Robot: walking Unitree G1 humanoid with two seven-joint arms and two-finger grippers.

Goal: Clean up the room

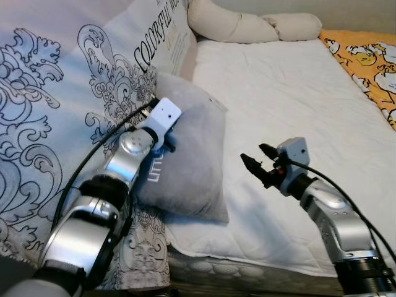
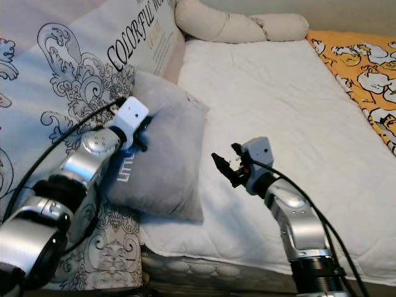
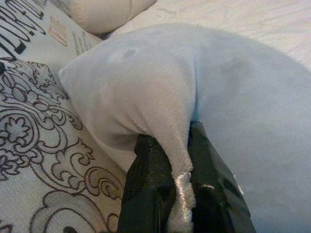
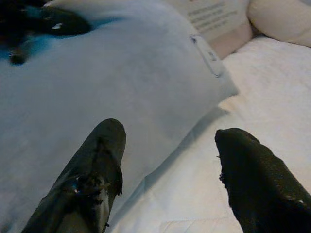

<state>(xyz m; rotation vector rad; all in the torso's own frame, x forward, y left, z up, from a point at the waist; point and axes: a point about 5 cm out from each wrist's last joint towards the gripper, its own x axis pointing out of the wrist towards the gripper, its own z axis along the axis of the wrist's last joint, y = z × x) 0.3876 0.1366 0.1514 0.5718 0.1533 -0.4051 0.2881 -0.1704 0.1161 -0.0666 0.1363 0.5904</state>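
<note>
I see the bed [image 1: 291,93] with its white cover stretching ahead, a patterned quilt [image 1: 43,124] draped along its left side. A grey pillow [image 1: 195,161] stands on edge at the bed's near left corner, leaning against the quilt. My left gripper [image 3: 181,194] is clamped on the pillow's seam at its left edge, fabric pinched between both fingers [image 3: 146,194]. My right gripper [image 1: 260,162] hovers over the cover just right of the pillow, fingers spread, holding nothing.
</note>
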